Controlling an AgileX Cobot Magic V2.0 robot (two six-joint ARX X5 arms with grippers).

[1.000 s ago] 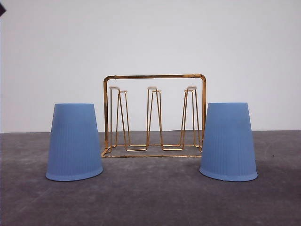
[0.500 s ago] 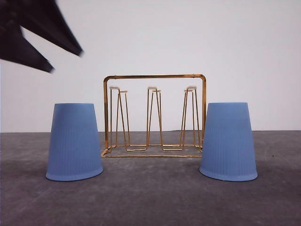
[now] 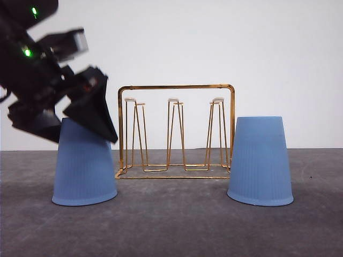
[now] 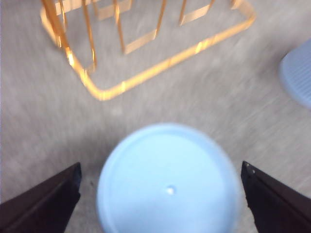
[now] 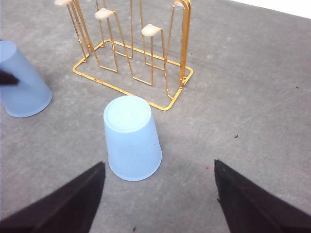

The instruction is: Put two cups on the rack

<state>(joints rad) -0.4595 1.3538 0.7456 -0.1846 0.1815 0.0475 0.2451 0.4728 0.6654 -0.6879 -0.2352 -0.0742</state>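
Two light-blue ribbed cups stand upside down on the grey table, the left cup (image 3: 84,168) and the right cup (image 3: 260,160) flanking the gold wire rack (image 3: 151,170). My left gripper (image 3: 80,138) is open at the left cup's upper end, one finger on each side. The left wrist view looks down on that cup's flat base (image 4: 167,182) between the spread fingers (image 4: 41,204) of the left gripper (image 4: 160,169). My right gripper (image 5: 159,164) is open, above and short of the right cup (image 5: 132,138), not touching it. The rack (image 5: 131,53) holds no cup.
The grey table (image 3: 171,225) runs back to a plain white wall (image 3: 214,43). In the right wrist view the left cup (image 5: 22,85) stands beside the rack's far end. Bare floor lies in front of both cups.
My left arm has swung down from the upper left corner to the left cup, its open fingers now straddling the cup's top. Cups and rack have not moved.
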